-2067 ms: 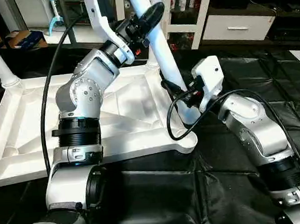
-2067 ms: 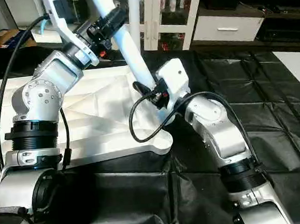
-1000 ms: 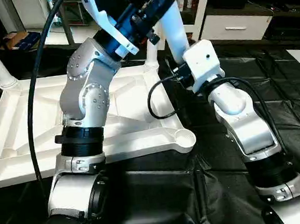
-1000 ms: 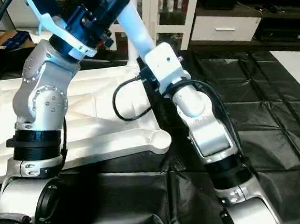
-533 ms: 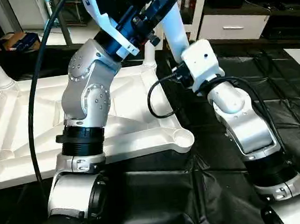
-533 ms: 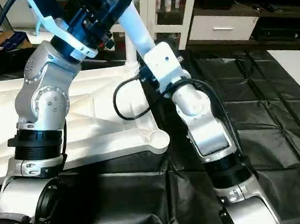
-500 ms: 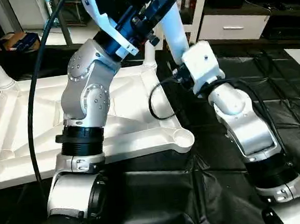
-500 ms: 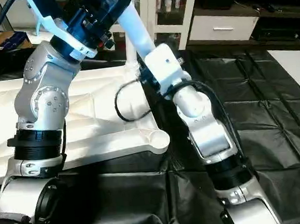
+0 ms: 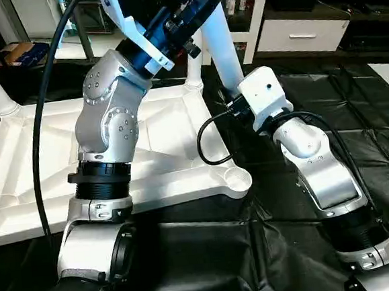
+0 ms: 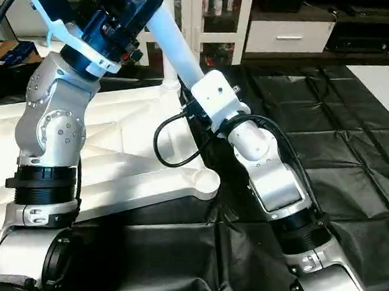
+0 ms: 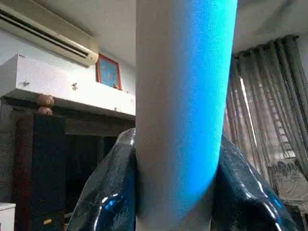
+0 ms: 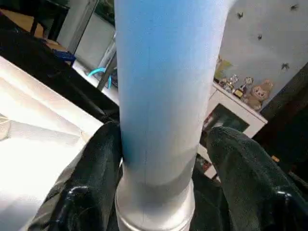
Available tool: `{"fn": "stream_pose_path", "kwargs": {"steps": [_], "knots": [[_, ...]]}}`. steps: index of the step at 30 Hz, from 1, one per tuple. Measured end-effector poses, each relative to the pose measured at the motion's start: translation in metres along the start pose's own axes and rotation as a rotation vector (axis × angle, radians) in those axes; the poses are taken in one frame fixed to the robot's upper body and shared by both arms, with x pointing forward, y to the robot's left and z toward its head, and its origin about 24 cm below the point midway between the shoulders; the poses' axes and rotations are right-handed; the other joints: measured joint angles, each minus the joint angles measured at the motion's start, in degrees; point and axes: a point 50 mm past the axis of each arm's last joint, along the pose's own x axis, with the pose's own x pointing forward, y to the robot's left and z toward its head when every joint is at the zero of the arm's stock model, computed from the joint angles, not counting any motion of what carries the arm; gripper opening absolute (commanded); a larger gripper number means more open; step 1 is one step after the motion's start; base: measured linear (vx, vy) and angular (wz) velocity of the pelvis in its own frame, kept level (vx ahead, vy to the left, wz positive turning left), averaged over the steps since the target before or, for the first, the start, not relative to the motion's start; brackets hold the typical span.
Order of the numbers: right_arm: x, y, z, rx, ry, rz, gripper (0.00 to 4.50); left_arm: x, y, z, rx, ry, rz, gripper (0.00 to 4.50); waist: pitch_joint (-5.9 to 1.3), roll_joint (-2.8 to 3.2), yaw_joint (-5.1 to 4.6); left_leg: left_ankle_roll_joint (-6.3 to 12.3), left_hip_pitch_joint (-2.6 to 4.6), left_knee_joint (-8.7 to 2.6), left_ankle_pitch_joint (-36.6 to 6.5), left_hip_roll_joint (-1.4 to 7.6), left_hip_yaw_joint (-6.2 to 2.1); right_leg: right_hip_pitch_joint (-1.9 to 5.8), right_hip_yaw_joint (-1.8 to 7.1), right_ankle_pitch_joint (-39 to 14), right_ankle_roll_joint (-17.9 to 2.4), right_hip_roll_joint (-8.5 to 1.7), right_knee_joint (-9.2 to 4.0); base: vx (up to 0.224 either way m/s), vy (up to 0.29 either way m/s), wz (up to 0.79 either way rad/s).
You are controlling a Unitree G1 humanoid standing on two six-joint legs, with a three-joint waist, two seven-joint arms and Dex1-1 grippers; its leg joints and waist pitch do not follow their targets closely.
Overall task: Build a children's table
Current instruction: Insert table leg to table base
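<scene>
The left arm holds one white leg, slanted, above the upturned table top, which lies on the black-covered desk. The left gripper clamps it high up; the right gripper's fingers stand either side of its lower end — whether they press, I cannot tell. Two seconds ago that end sat by the near corner socket; now it is lifted clear, so this leg needs another try at seating.

Leg lifted clear of near socket, right hand slid lower
</scene>
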Motion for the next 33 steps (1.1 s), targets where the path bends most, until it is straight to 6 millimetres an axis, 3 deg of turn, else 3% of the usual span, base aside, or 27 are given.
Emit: {"fn": "stream_pose_path", "kwargs": {"steps": [9,28,29,33], "knots": [[-0.0005,0.0008,0.0014,-0.004,-0.029,0.007,1.92,0.0023,0.0,0.0031,0.003,-0.011,-0.01,1.63,0.0,0.0,0.0,0.0,0.0,0.0,0.0,0.0,0.0,0.0,0.0,0.0,0.0,0.0,0.0,0.0,0.0,0.0],[-0.0005,0.0005,-0.0033,0.001,-0.028,0.022,1.84,0.0012,0.0006,0.0018,0.002,0.021,-0.022,1.63,0.0,0.0,0.03,0.0,0.01,0.02,0.0,0.0,0.0,0.01,0.0,0.0,0.0,0.0,0.03,0.0,0.0,0.0],[-0.0005,0.0001,-0.0038,0.003,-0.026,0.021,1.84,0.0017,0.0005,0.0011,-0.001,0.02,-0.012,2.19,0.0,0.0,0.04,0.01,0.0,0.03,0.0,0.0,0.0,0.01,0.0,0.0,0.0,0.0,0.03,0.0,0.0,0.0],[-0.0003,-0.0039,-0.0071,0.064,-0.016,0.0,1.84,-0.0006,0.0041,0.0007,-0.012,0.017,0.016,2.42,0.0,0.0,-0.03,0.01,0.01,0.05,0.0,0.0,0.0,0.0,0.0,0.0,0.0,0.0,0.08,0.0,0.0,0.0]]}}
